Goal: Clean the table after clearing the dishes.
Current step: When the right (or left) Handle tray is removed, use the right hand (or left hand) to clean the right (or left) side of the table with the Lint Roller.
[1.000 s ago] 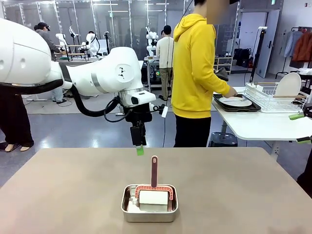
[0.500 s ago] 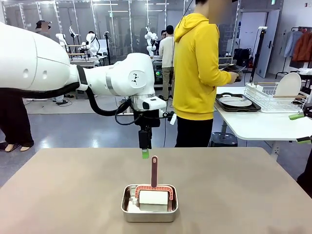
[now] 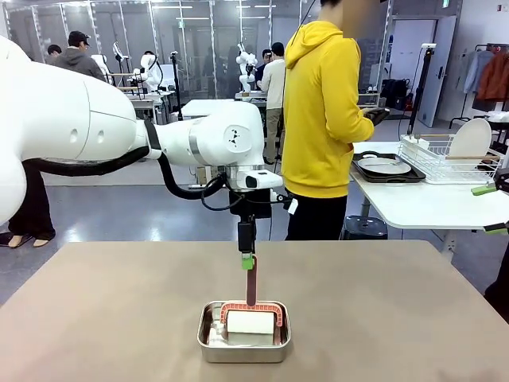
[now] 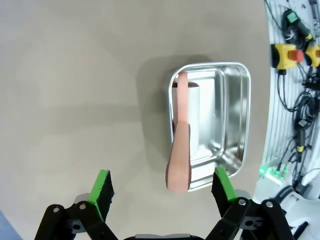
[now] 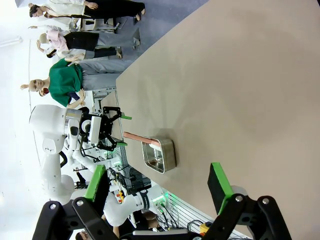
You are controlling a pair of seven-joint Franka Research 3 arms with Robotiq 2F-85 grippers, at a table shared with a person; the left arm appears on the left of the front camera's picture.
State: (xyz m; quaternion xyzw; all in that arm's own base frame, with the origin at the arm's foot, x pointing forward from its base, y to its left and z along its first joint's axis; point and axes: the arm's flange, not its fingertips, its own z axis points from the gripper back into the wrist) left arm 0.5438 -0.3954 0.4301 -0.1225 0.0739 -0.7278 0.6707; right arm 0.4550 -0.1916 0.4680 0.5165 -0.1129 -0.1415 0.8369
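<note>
1. Grey-brown table (image 3: pixel 111 318), large, with a smooth matte top and rounded corners, fills the near half of the front view and carries one tin near the robot's edge.
2. The small shiny rectangular steel tin (image 3: pixel 243 345) sits at the middle. In it lies a white block (image 3: pixel 250 322) under a reddish-pink frame, and a reddish-brown handle (image 3: pixel 251 288) rises upright from that frame.
3. The left gripper (image 3: pixel 247 259) hangs straight down over the handle with its green pads at the handle's top end. In the left wrist view its fingers are spread wide and the handle tip lies between them, touching neither. It is released and holds nothing.
4. The right gripper (image 5: pixel 157 180) is likewise spread wide and empty, over bare table top well apart from the tin.
5. A round white dinner plate (image 3: pixel 384 165) lies on a black rectangular tray (image 3: pixel 391 177) on the smaller white-topped table (image 3: pixel 429 207) at the far right. It is just beside a white wire dish rack (image 3: pixel 433 155).
6. A person in a yellow hoodie (image 3: pixel 318 119) stands beyond the grey-brown table, turned toward the white one. The person holds a dark flat item (image 3: pixel 374 114) at chest height, and I cannot tell what it is.
7. A small round mark (image 3: pixel 233 137) on the left arm's white joint is too small to read.
</note>
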